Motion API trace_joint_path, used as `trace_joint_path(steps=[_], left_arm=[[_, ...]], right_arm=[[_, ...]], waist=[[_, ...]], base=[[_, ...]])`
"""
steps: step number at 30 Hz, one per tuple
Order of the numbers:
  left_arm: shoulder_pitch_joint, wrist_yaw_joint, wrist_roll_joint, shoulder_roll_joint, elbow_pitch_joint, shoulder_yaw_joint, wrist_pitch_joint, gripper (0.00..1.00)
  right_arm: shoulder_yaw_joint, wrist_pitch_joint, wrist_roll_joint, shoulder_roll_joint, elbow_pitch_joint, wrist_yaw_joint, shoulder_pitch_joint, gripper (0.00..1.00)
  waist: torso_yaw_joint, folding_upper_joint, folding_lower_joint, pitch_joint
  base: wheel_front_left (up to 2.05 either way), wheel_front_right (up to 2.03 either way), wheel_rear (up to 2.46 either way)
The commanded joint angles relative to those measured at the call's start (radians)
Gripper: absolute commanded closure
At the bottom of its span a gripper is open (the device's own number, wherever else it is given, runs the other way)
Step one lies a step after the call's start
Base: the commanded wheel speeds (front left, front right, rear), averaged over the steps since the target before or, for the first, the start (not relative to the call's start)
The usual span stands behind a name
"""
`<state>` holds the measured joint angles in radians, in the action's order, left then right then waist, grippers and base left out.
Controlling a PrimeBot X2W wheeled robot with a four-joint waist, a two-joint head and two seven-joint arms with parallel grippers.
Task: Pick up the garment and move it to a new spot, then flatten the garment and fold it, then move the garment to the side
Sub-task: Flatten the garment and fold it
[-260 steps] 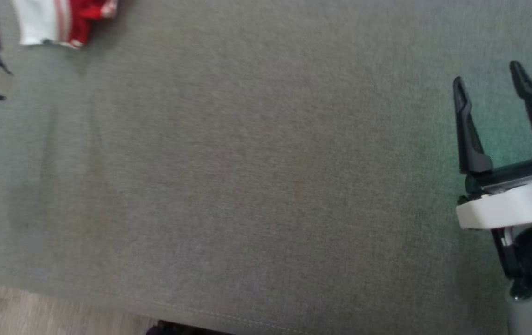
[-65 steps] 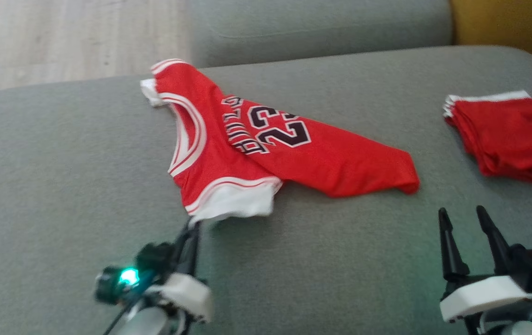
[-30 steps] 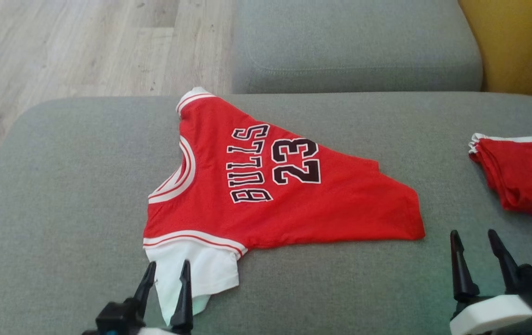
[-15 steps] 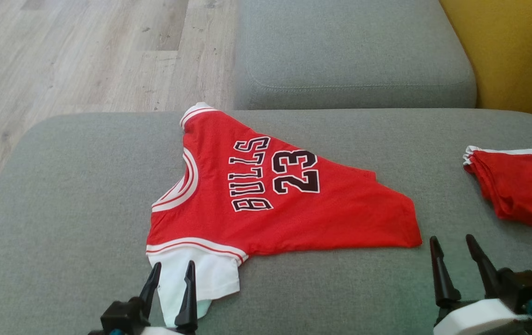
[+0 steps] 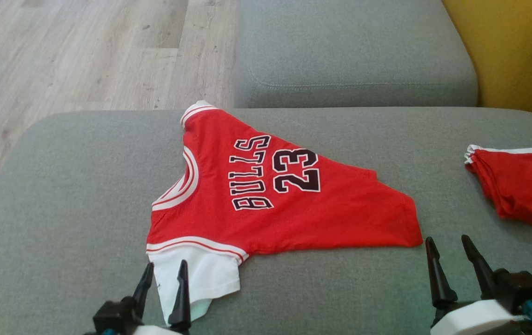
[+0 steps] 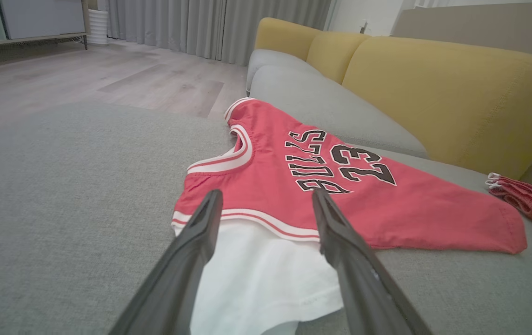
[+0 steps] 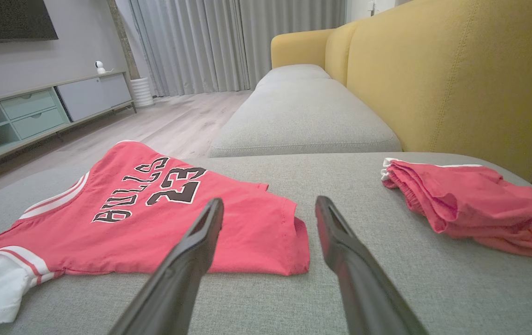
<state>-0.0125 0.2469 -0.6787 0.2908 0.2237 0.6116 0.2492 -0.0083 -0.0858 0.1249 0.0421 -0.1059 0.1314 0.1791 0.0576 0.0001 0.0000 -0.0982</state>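
While the jersey [image 5: 266,204] lies spread, left gripper [image 5: 166,267] at seven o'clock and right gripper [image 5: 447,242] at five gape empty.

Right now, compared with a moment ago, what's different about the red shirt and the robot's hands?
The left gripper let go of the white sleeve it had pinched; its fingers now stand open over it. The jersey has settled flatter on the grey cushion. The right gripper stayed open and empty, and the other red garment stayed to the jersey's right.
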Motion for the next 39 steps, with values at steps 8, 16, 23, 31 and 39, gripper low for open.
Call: trace_joint_path(steps=[8,16,23,31,39], left_arm=[[-0.023,0.062,-0.094,-0.014,0.080,-0.076,-0.099,0.00],[-0.018,0.055,-0.130,-0.049,0.168,-0.051,-0.171,0.00],[0.013,0.039,-0.139,-0.076,0.223,-0.033,-0.195,0.00],[0.048,0.014,-0.125,-0.084,0.250,-0.005,-0.200,1.00],[0.071,0.030,-0.094,-0.054,0.182,-0.028,-0.126,1.00]], right_arm=[[0.027,-0.005,-0.001,0.008,0.026,-0.001,-0.038,0.00],[0.039,0.003,-0.008,0.008,0.033,-0.001,-0.042,0.00],[0.044,0.008,-0.014,0.008,0.033,-0.001,-0.042,0.00],[0.037,0.020,-0.024,0.008,0.014,-0.001,-0.047,0.00],[-0.037,0.096,-0.058,0.008,-0.095,-0.001,-0.120,0.00]], waist=[[-0.011,-0.0001,0.0000,0.030],[-0.033,-0.0001,0.0000,0.054],[-0.050,-0.0001,0.0000,0.062],[-0.047,-0.0001,0.0000,0.068],[-0.014,-0.0001,0.0000,0.077]], base=[[0.00,0.00,0.00],[0.00,0.00,0.00],[0.00,0.00,0.00],[0.00,0.00,0.00],[0.00,0.00,0.00]])
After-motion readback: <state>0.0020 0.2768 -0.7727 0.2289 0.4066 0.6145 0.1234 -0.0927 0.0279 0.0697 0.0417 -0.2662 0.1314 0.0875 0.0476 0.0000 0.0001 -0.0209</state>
